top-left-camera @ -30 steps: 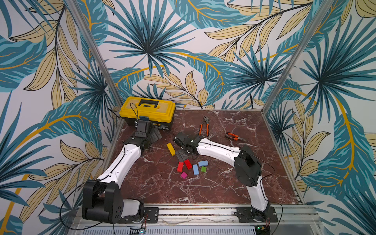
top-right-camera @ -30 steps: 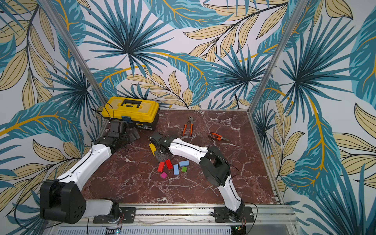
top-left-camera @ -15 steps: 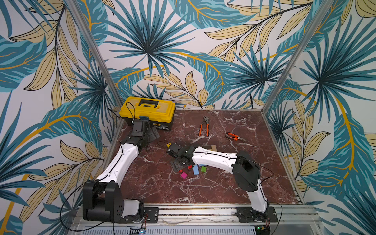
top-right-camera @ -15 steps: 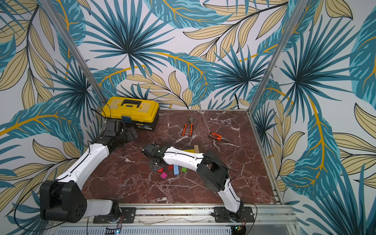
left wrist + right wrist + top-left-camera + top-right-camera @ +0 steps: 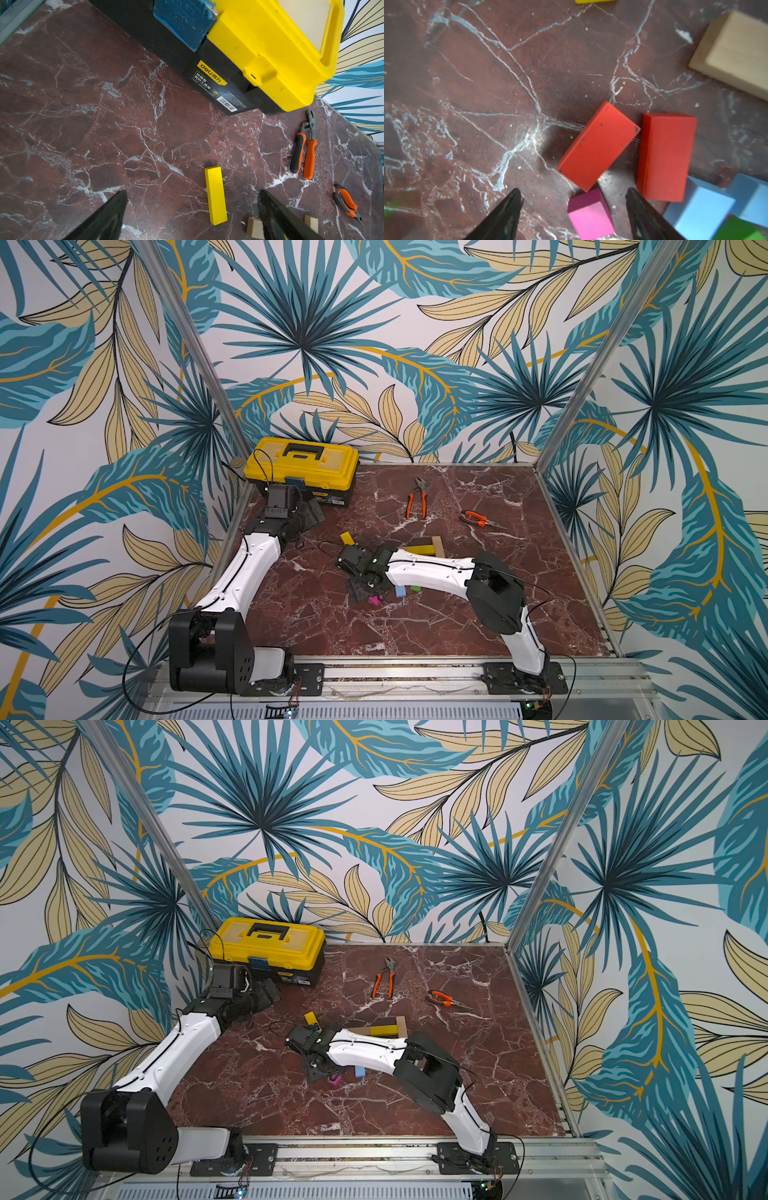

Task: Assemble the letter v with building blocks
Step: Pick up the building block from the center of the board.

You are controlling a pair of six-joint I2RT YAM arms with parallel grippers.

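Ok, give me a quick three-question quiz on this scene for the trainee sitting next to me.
1. True or false: the right gripper is already clamped on the pink cube.
2. Which is nearest the yellow toolbox? A) the left gripper B) the right gripper C) the green cube
3. How many red blocks lie next to the pink cube?

Key:
1. False. The cube sits between open jaws, with a gap on each side.
2. A.
3. Two.
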